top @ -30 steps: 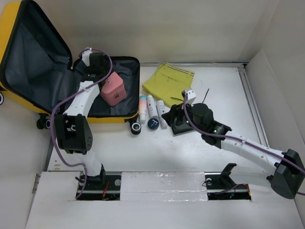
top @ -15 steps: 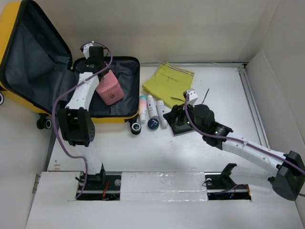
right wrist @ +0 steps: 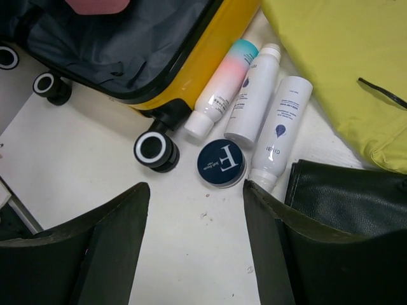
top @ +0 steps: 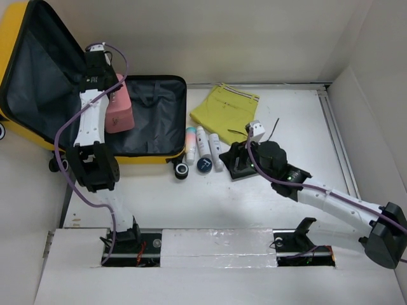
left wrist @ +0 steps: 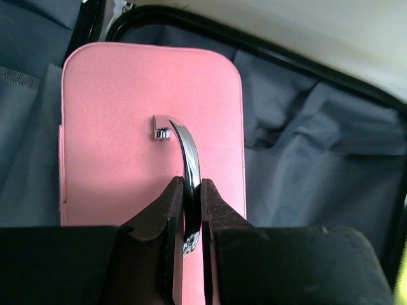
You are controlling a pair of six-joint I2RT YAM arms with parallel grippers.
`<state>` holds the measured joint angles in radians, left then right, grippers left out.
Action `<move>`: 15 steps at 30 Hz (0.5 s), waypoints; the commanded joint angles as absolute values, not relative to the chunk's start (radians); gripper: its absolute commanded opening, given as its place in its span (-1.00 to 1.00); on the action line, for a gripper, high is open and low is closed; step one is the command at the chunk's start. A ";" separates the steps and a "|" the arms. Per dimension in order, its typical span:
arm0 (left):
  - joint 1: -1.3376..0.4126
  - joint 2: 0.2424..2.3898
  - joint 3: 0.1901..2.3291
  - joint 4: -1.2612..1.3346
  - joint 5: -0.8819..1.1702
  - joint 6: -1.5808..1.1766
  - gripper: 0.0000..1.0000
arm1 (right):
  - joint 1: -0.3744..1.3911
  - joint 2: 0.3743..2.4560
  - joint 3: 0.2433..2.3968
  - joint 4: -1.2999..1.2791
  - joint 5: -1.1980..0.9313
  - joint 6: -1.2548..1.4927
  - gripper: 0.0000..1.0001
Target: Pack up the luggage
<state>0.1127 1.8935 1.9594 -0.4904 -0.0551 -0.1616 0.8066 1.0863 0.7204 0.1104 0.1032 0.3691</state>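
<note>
Luggage lies open at the far left of the table — lid propped up on the left, base flat with its dark lining facing up. Left gripper hangs right over the base, at the end next to the lid hinge. Its jaws are pinched together on the thin metal handle of the pink case. So the luggage is directly below the hand, not off to a side. The case's long axis runs roughly far-to-near, along the hinge line, and the handle lies along that same axis. Cannot tell whether the case's bottom touches the lining or hangs just clear of it.

My read: this is the placing step for the case, close to done. It should call for a straight lowering and then parting the jaws, with no sideways travel. The case may tip if let go before it sits flat.

Right gripper is well apart from the luggage base, well above the table, jaws spread wide, holding nothing. Ahead of it are three bottles lying side by side, with a round dark jar just beside their caps. A black pouch lies by its right finger, with the yellow garment beyond. The right arm is nearer these loose items — the left arm is the one at the luggage.
</note>
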 commanded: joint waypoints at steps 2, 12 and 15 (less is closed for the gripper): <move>0.146 1.908 2.014 -0.423 0.086 -0.054 -1.00 | 0.816 1.058 0.719 0.137 0.123 0.357 0.33; 0.178 1.927 1.916 -0.414 -0.009 -0.031 -0.47 | 0.816 1.034 0.701 0.137 0.141 0.357 0.37; 0.178 1.916 1.927 -0.414 -0.113 -0.074 0.07 | 0.816 1.057 0.701 0.137 0.141 0.357 0.43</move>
